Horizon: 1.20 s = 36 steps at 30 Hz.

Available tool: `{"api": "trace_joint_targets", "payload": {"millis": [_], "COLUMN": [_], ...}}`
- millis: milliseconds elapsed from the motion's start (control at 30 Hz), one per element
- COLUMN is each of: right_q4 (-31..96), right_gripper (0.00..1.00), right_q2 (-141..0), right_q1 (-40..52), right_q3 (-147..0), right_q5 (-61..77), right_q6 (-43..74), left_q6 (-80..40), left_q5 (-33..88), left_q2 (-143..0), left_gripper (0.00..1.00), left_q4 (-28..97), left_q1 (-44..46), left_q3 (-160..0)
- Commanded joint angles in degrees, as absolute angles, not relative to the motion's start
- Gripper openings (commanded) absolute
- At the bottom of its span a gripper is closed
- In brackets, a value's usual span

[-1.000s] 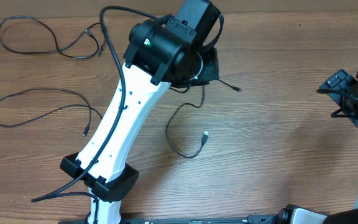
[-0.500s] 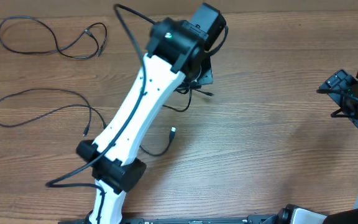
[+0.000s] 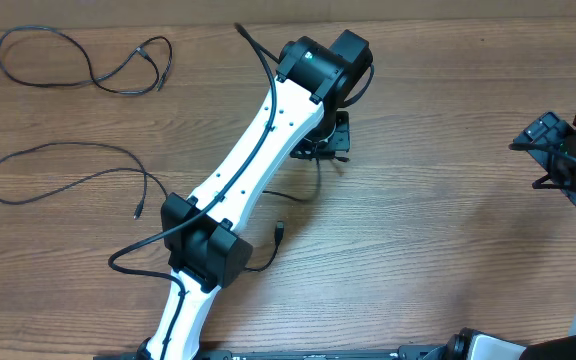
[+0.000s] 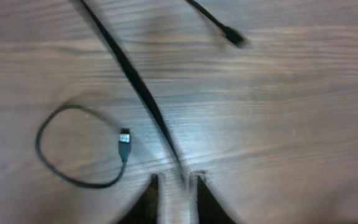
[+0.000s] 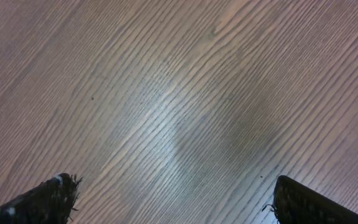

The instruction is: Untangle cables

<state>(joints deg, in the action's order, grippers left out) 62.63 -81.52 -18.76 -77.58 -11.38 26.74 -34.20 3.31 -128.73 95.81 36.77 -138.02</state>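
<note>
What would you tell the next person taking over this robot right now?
Left gripper is slightly open around the third cable, which trails under the left arm.
Right gripper is open and empty over bare table.
Two other cables lie spread apart on the table's left side: the far cable and the near cable.
Done: those two are separated.
Left: lay the third cable down on its own, then let go.

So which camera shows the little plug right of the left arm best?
Left wrist: the plug lies unobstructed, ending a cable loop. Overhead shows it tiny beside the left arm. Right wrist shows only table.
</note>
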Motion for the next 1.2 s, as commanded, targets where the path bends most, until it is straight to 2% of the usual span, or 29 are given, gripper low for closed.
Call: {"api": "trace_joint_targets", "payload": {"millis": [0, 167, 233, 633, 800, 967, 1167], "right_q4": [62.5, 62.5, 62.5, 62.5, 62.5, 62.5, 62.5], "right_gripper": [1.0, 1.0, 1.0, 1.0, 1.0, 1.0, 1.0], "right_q2": [-81.4, -81.4, -81.4, -81.4, -81.4, -81.4, -81.4], "right_q1": [-19.0, -19.0, -19.0, -19.0, -19.0, -19.0, -19.0], "right_q3": [-79.4, -79.4, -79.4, -79.4, -79.4, -79.4, -79.4], "right_q5": [-11.9, -11.9, -11.9, -11.9, -11.9, -11.9, -11.9], "right_q6": [26.6, 26.6, 26.6, 26.6, 26.6, 26.6, 26.6], "left_q6": [-23.9, -17.5, -17.3, -16.8, -21.4, -26.1, -31.0], "left_q5": [8.4, 8.6, 8.6, 8.6, 2.3, 3.0, -0.1], "left_q2": [-129.6, -129.7, -129.7, -129.7, -129.7, -129.7, -129.7], "left_gripper": [0.44, 0.61, 0.64, 0.65, 0.7, 0.57, 0.58], "left_q4": [95.8, 96.8, 96.8, 89.2, 83.6, 75.4, 68.3], "left_q1": [37.1, 37.1, 37.6, 43.6, 44.8, 44.8, 45.4], "left_q3": [-138.0, -137.8, -137.1, -120.5, -114.1, -107.8, -104.1]}}
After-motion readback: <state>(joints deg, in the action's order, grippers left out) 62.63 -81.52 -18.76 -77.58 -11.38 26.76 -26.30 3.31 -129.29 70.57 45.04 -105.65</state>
